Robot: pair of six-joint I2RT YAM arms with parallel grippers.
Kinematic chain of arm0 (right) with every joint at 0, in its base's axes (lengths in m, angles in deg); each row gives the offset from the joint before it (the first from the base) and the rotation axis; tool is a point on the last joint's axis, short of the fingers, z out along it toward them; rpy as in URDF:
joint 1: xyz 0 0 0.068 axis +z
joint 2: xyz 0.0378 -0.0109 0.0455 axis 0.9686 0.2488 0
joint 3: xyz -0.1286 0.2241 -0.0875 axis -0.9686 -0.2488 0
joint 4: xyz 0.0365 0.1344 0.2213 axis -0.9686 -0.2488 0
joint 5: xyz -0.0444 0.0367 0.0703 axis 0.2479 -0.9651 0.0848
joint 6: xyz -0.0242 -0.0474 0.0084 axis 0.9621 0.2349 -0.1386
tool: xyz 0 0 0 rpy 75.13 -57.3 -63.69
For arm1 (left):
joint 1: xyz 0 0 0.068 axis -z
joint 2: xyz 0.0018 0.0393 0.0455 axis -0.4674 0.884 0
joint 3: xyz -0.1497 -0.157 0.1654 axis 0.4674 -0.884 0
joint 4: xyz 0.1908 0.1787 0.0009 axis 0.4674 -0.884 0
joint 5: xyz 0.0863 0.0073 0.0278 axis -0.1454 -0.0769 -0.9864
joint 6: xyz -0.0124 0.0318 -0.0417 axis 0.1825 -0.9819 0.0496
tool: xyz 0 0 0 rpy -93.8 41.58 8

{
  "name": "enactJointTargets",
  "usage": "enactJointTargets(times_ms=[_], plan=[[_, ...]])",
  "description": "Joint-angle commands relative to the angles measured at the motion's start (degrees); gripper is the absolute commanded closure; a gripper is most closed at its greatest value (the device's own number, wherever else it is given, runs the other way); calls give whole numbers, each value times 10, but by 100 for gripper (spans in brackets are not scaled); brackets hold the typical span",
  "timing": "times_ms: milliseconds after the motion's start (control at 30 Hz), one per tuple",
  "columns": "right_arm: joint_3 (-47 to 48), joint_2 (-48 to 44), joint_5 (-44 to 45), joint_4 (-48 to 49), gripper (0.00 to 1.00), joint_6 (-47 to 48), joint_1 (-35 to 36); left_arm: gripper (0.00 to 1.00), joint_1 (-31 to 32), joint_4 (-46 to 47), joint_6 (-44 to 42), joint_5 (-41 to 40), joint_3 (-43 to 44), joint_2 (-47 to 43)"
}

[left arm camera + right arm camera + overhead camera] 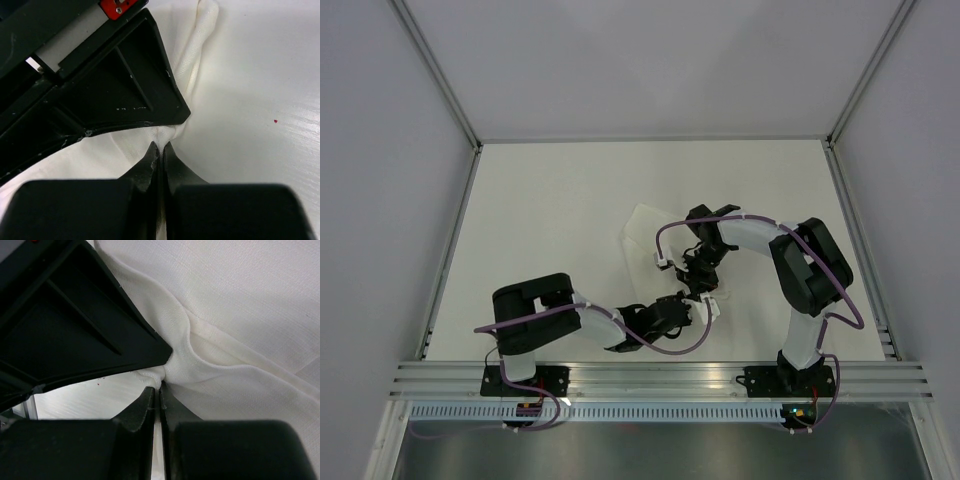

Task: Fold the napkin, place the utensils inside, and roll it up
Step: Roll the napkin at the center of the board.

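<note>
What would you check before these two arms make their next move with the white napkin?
1. Left end effector gripping the napkin: ok, its fingers are shut on a bunched edge.
2. Right end effector gripping the napkin: ok, shut on a fold.
3. Napkin lying flat: not ok, it is creased and gathered at both grips.
4. Utensils located: cannot tell, none shows in any view.
5. Gap between the two end effectors: cannot tell, they sit very close together in the overhead view.
</note>
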State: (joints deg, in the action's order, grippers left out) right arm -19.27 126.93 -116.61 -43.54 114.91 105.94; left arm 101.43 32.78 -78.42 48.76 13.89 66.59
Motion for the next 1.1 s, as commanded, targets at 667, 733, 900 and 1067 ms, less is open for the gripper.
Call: enactJointTargets(times_ms=[667, 733, 900, 1067], plan=[[-44, -120, 22, 139, 42, -115, -34, 98, -24, -88, 197, 180, -42, -8], [-46, -133, 13, 148, 42, -121, -42, 98, -27, -73, 204, 188, -54, -13], [-67, -165, -8, 177, 40, -126, -76, 98, -34, -65, 236, 206, -65, -17], [-95, -201, -48, 181, 39, -103, -121, 98, -51, -65, 261, 251, -68, -18]])
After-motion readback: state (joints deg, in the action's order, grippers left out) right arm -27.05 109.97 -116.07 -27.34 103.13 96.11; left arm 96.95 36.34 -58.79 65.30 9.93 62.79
